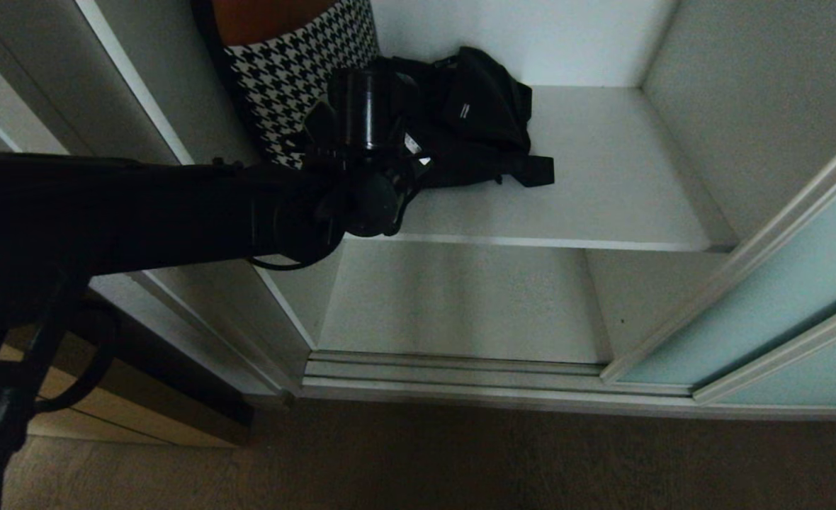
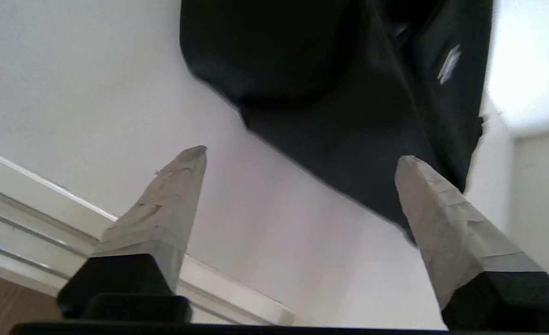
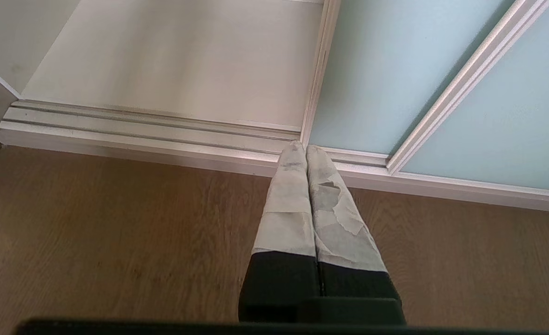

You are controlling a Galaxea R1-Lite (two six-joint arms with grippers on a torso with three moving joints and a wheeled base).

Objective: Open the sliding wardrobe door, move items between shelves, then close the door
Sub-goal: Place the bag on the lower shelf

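Both arms differ: left gripper (image 2: 297,186) gapes empty by black bag (image 1: 475,120); right gripper (image 3: 304,151) pinched closed.

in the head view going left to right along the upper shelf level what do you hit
left gripper with its black arm reaching in → houndstooth piece → black bag → bare stretch of the grey shelf → wardrobe's inner side wall → teal sliding door

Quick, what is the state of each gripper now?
Left gripper: open, empty, by the soft black fabric bag on the light-grey shelf.
Right gripper: closed, empty.
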